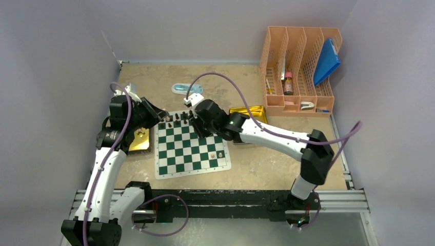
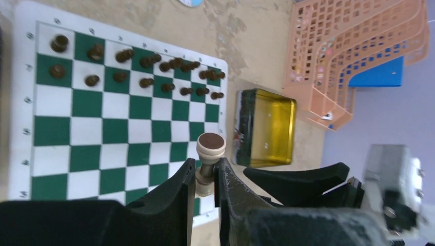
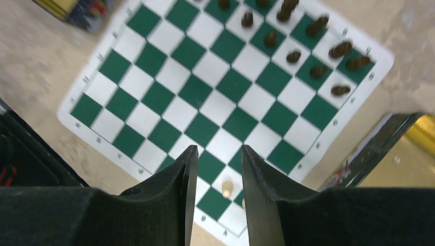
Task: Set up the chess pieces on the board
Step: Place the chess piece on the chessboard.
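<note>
pieces [image 1: 177, 119] on far rows of board [image 1: 184, 155]; tray [image 1: 255, 109] right

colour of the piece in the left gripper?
The piece is cream, with a dark brown disc on its end; clearest in the left wrist view.

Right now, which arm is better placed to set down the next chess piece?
The left, I'd say: the left gripper is shut on a cream piece, ready to place, while the right gripper hangs open and empty over the board.
</note>
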### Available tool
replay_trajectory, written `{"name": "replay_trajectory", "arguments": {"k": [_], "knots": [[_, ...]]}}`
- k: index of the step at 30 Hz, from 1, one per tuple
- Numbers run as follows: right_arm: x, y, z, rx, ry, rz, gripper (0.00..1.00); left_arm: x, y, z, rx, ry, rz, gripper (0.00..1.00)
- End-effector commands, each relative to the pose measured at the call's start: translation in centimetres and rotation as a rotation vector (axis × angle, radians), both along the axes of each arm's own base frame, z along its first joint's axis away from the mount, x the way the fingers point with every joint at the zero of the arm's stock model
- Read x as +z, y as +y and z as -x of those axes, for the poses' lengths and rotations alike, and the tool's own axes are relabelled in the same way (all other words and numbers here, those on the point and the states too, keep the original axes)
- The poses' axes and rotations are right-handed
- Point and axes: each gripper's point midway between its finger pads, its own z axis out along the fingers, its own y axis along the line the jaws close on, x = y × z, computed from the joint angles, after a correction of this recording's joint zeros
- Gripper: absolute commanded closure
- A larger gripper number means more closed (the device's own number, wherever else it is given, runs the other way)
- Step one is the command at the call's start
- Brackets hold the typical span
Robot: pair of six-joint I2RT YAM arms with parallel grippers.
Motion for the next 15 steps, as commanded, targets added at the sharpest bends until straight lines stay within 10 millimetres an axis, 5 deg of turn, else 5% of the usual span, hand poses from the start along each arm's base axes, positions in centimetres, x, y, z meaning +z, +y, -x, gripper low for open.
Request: {"name": "replay_trajectory", "arguments": {"k": [1,2,6,9,15], "knots": [[9.4,2.7,-2.4,0.071,-0.351,-0.346,0.61,3.6,-2.2,0.7,0.0,0.043,0.212,0.9],[11.8,2.9,-2.4,0.115,-0.462,-0.424,0.61,3.9,-2.4,0.8,0.001,0.055,0.235,0.9],[15.1,0.4,0.2,0.335,-0.888,-0.484,0.6,5.4,-3.6,1.3,-0.031,0.083,0.328,0.89],[16.2,-0.9,2.3,0.482,-1.159,-0.463,0.59,5.1,-5.0,2.0,-0.068,0.16,0.434,0.9],[17.4,-0.8,3.5,0.598,-1.433,-0.392,0.59,4.2,-7.5,3.5,-0.177,0.318,0.625,0.95]]}}
